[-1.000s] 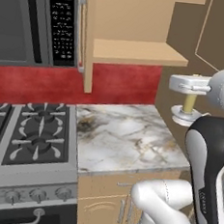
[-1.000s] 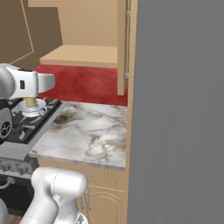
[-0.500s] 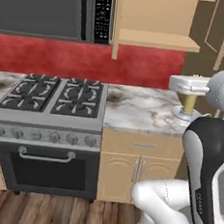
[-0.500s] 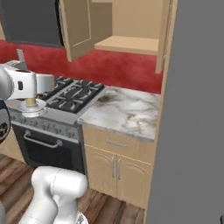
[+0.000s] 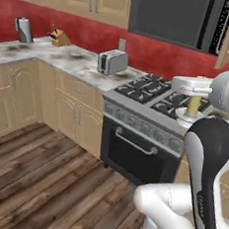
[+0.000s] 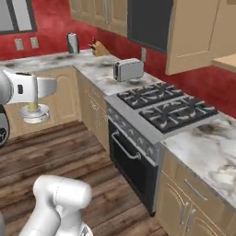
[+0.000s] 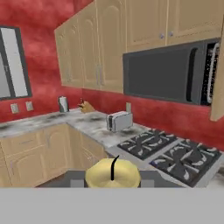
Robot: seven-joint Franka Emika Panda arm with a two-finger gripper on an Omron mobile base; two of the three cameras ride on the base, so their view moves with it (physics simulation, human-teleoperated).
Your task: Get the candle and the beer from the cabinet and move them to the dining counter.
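Note:
My gripper is shut on the candle, a pale yellow stick standing upright in a small silver dish holder. I carry it in the air in front of the stove. From the right base view the gripper holds the candle over the wooden floor. In the hand view the candle's round top and dark wick sit between my fingertips. The cabinet's open door and a bit of its shelf show at the right. The beer and the dining counter are out of view.
A gas stove with an oven below juts from the marble countertop. A silver toaster, a knife block and a steel canister stand on that countertop. A dark microwave hangs above the stove. Wooden floor lies open at the left.
The whole picture has shifted: the base has turned, so the stove and open cabinet slid right and the corner counter came into view. The candle stays in my gripper.

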